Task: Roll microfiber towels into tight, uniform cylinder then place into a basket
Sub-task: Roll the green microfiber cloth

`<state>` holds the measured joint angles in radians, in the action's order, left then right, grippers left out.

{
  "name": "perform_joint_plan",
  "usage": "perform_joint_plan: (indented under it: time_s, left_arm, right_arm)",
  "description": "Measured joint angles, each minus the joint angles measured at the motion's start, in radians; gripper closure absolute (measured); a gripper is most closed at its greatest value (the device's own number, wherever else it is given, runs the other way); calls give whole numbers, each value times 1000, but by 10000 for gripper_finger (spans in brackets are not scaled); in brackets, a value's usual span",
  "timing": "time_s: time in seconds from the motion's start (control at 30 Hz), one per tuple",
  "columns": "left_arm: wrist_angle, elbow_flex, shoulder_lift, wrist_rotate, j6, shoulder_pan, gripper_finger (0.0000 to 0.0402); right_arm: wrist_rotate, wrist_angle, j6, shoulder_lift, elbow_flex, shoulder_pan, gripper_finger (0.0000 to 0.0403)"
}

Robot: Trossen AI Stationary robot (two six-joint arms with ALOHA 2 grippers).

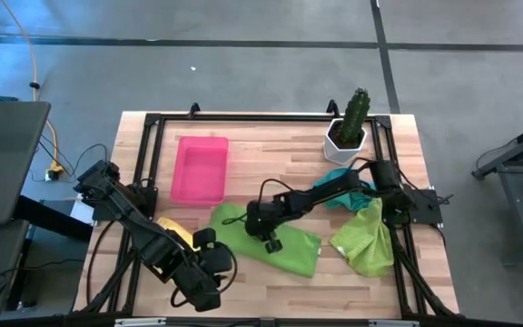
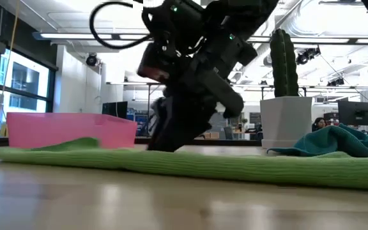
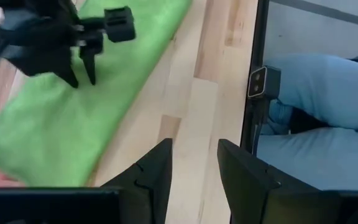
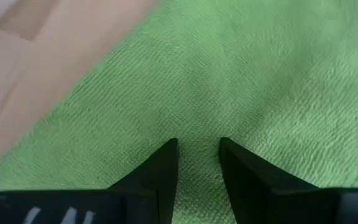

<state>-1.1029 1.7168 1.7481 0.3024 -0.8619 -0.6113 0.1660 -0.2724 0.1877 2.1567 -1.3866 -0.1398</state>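
Item: large lime-green microfiber towel [image 1: 275,238], flat mid-desk. My right claw [image 4: 197,155] is on it, fingers apart, touching the pile. Left claw [image 3: 194,165] parted, idle beside the edge. I'd pinch one edge squarely, roll evenly.

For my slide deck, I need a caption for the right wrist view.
Right gripper, fingers slightly apart, touching the flat lime green towel.

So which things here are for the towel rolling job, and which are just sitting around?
For the job:
flat green towel
crumpled green towel
teal towel
yellow towel
pink basket
right gripper, on the flat green towel
left gripper, waiting nearby

Just lying about:
cactus in a white pot
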Motion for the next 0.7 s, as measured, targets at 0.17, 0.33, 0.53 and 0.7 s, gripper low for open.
perform_joint_plan:
  time_s: [0.17, 0.33, 0.53, 0.7]
  left_arm:
    - [-1, 0, 0, 2, 0, 0, 282]
    - [-2, 0, 0, 10, 0, 0, 282]
    - [-3, 0, 0, 20, 1, 0, 282]
    - [-5, 0, 0, 27, 9, -1, 282]
  right_arm:
    - [-5, -198, -198, -13, -5, 7, 290]
    - [-9, -317, -336, -40, -2, 2, 290]
    - [-110, -416, -423, -91, 10, 6, 290]
    - [-331, -398, -370, -116, 14, 47, 290]
